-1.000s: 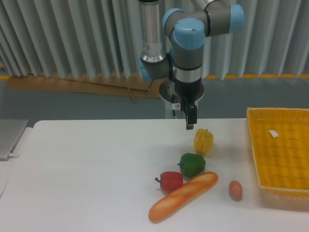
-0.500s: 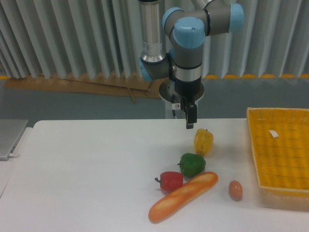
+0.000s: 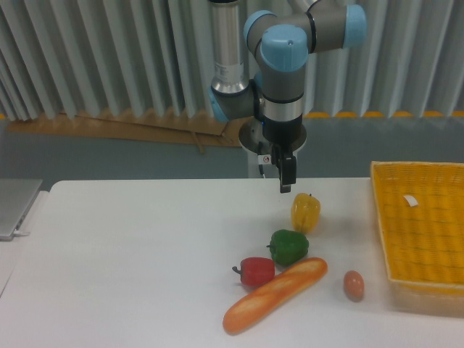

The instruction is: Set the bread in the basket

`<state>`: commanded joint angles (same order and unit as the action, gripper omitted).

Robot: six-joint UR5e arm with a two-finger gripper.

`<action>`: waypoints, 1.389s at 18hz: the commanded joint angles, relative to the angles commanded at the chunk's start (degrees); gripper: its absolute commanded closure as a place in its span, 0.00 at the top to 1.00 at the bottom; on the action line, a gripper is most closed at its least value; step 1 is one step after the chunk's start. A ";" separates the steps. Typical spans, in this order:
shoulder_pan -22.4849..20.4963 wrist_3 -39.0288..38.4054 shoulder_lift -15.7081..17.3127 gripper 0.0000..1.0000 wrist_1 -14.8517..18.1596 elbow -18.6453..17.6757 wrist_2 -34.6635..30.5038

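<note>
The bread is a long orange-golden baguette lying slantwise on the white table near the front edge. The basket is a shallow yellow woven tray at the right edge, with a small white tag inside. My gripper hangs above the table's back middle, well behind and above the bread and up-left of a yellow pepper. It holds nothing. Its fingers line up one behind the other from this view, so the gap between them does not show.
A yellow pepper, a green pepper and a red pepper sit just behind the bread; the red one touches it. A small brown egg lies between bread and basket. A grey object lies at the left edge.
</note>
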<state>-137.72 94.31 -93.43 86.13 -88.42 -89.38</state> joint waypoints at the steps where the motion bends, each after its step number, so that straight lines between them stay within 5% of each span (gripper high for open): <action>1: 0.09 -0.27 0.09 1.00 0.00 0.09 0.00; 9: 2.20 -4.40 0.00 1.00 0.00 0.09 0.70; 25: 3.96 -0.37 1.14 1.00 -0.79 -0.09 0.61</action>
<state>-133.77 93.95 -92.28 85.35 -88.51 -88.77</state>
